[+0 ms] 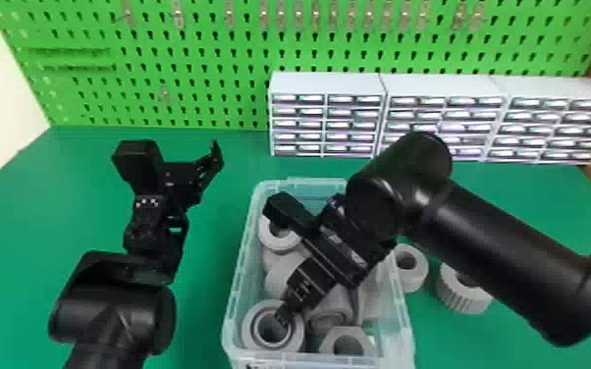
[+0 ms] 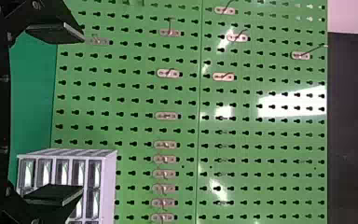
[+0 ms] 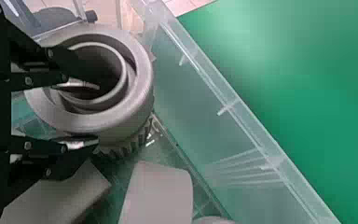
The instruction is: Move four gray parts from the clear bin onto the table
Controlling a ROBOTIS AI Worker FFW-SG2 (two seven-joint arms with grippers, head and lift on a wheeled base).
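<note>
Green table (image 1: 14,221) below, left pincer (image 1: 186,174) gapes; right pincer (image 1: 285,316), parted, straddles a partly hidden gray part's (image 3: 143,84) wall.

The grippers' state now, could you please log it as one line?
right gripper: closing, straddling gray part wall, in clear bin | left gripper: open, above table

Two gray parts (image 1: 419,276) lie on the one desk (image 1: 14,221), right of one clear bin (image 1: 236,289); at least five more sit inside, the exact number hidden. Three drawer cabinets (image 1: 326,83) stand at the far right.
</note>
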